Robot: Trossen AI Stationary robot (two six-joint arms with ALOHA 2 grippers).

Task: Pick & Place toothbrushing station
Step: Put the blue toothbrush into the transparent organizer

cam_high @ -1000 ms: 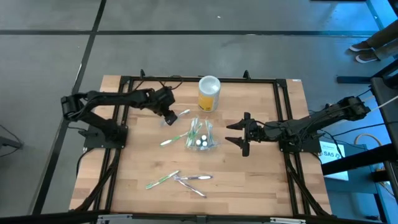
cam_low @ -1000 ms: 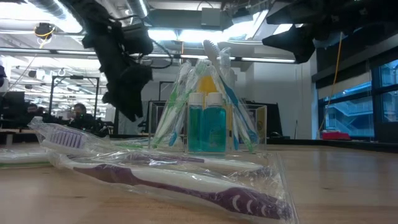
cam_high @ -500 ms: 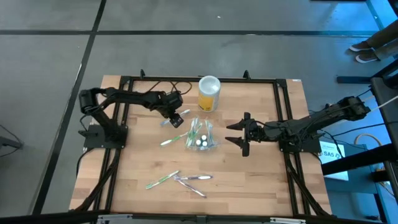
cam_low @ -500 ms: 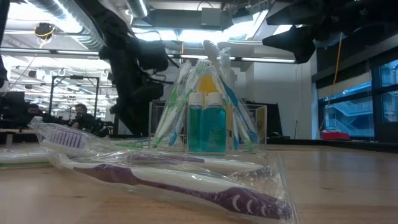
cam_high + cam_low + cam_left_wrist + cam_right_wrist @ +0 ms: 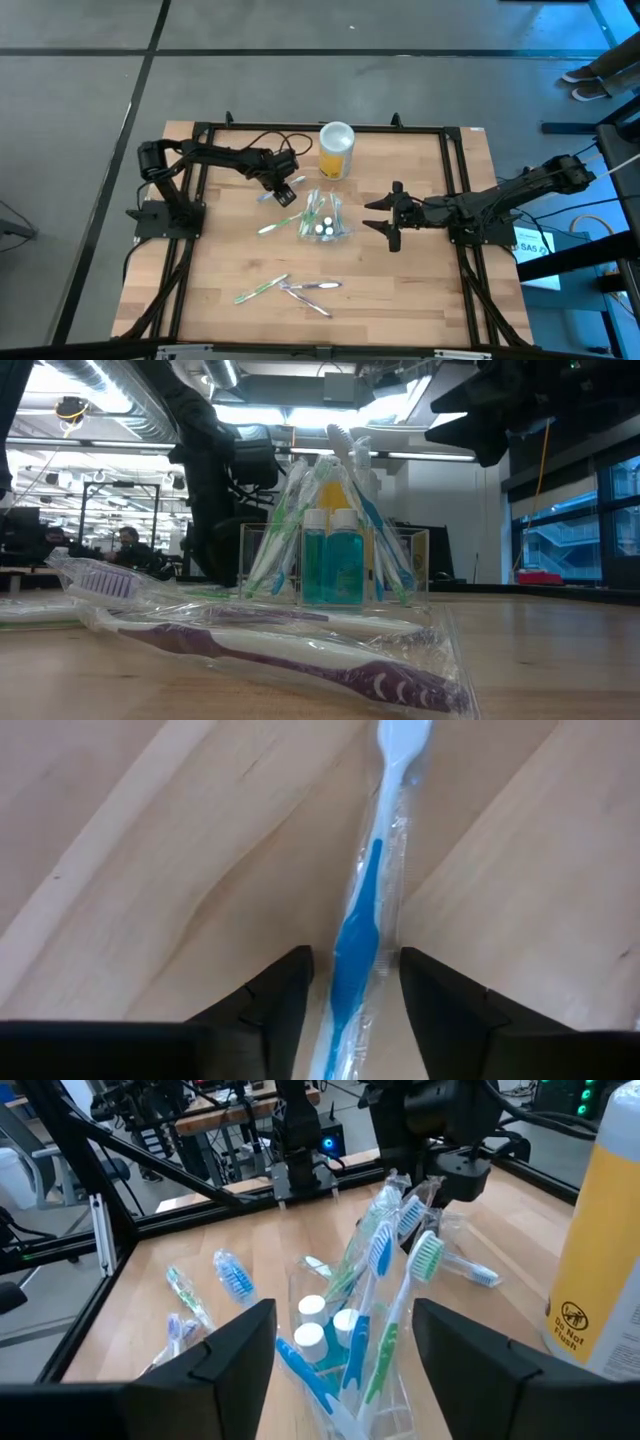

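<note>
The toothbrushing station (image 5: 322,220) is a clear container standing on the table's middle, holding several wrapped toothbrushes and three small bottles (image 5: 335,565). It shows close up in the right wrist view (image 5: 345,1350). My left gripper (image 5: 284,185) points down at the far left of it, open. Its fingers stand on either side of a wrapped blue-and-white toothbrush (image 5: 358,935) that lies flat on the wood. My right gripper (image 5: 386,215) hangs level to the right of the station, open and pointing at it, with nothing between its fingers.
A yellow canister with a white lid (image 5: 336,150) stands behind the station. Loose wrapped toothbrushes lie on the wood: a green one (image 5: 278,224) left of the station, another green one (image 5: 260,290) and a purple one (image 5: 312,289) near the front edge.
My left gripper has come down toward the table and a little toward the right, onto the blue toothbrush, tipping to point more steeply down. The toothbrush and the station have stayed where they were.
</note>
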